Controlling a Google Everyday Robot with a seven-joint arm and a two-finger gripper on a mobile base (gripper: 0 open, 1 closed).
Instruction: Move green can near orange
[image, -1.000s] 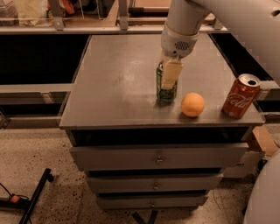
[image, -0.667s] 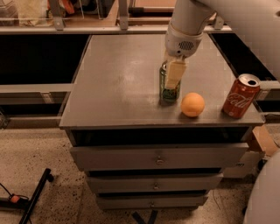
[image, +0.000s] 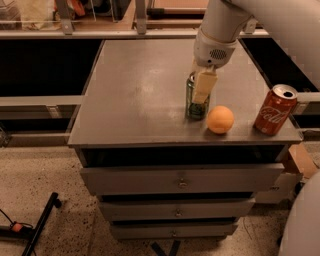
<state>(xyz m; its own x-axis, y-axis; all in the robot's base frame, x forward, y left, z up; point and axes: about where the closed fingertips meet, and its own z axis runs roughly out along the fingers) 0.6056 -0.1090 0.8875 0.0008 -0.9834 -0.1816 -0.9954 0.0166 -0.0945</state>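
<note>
The green can (image: 192, 108) stands upright on the grey cabinet top (image: 135, 90), near its front edge. The orange (image: 220, 119) lies just right of the can and slightly nearer the front, a small gap apart. My gripper (image: 199, 89) comes down from the white arm at the upper right and is opening around the green can. One pale finger (image: 204, 86) crosses the can's front and hides its top.
A red cola can (image: 275, 110) stands at the front right corner, right of the orange. Drawers (image: 180, 181) lie below the top. A cardboard box (image: 300, 160) sits at the right, and a black stand (image: 37, 227) lies on the floor at the left.
My gripper and the green can have shifted a little to the right, closer to the orange. The orange and the red can have not moved.
</note>
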